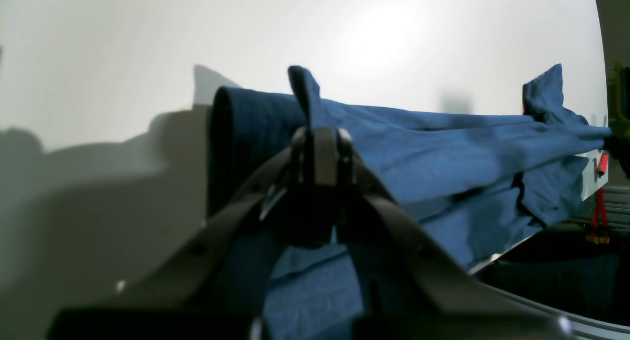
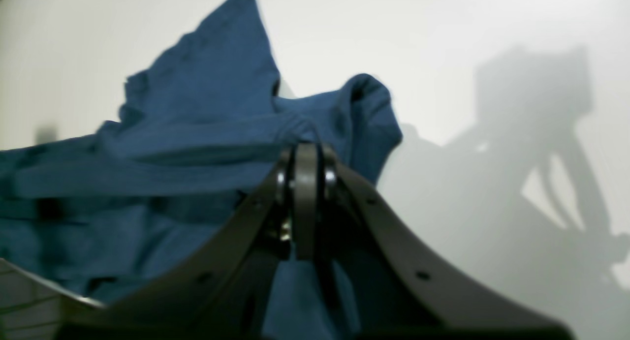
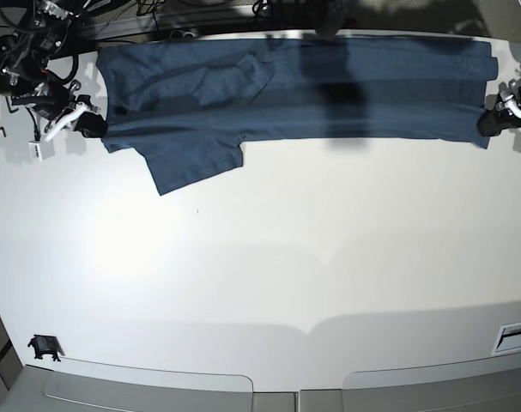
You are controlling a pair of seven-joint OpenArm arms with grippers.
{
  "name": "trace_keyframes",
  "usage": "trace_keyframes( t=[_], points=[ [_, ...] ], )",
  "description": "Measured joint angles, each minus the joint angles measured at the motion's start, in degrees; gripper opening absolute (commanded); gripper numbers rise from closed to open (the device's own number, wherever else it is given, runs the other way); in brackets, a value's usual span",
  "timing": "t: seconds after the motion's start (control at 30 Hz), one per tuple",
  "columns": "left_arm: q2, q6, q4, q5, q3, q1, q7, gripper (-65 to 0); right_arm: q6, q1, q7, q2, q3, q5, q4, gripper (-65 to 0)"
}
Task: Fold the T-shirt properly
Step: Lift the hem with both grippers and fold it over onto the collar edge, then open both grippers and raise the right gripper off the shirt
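The T-shirt (image 3: 294, 86) is stretched flat along the far edge of the white table (image 3: 269, 257), between both grippers. Its ends are pinched by the left gripper (image 1: 320, 138) and the right gripper (image 2: 305, 158), jaws pressed together on fabric.

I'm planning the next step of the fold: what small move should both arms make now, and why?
Probably draw both ends together toward the bare table. The left gripper and right gripper each pinch an end of the T-shirt, stretched along the far edge, one sleeve untucked.
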Motion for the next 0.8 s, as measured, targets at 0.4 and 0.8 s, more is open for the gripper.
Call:
trace_keyframes(
  t=[0.4, 0.8],
  points=[
    [-0.33, 0.02, 0.0, -1.64, 0.0, 0.02, 0.39, -52.2, -0.02, 0.0, 1.62, 0.09, 0.0, -2.19, -0.02, -44.5],
    [-1.14, 0.02, 0.11, -10.93, -11.98, -0.83, -1.29, -52.2, -0.04, 8.31, 12.59, -0.33, 0.04, -0.76, -0.02, -44.5]
  ],
)
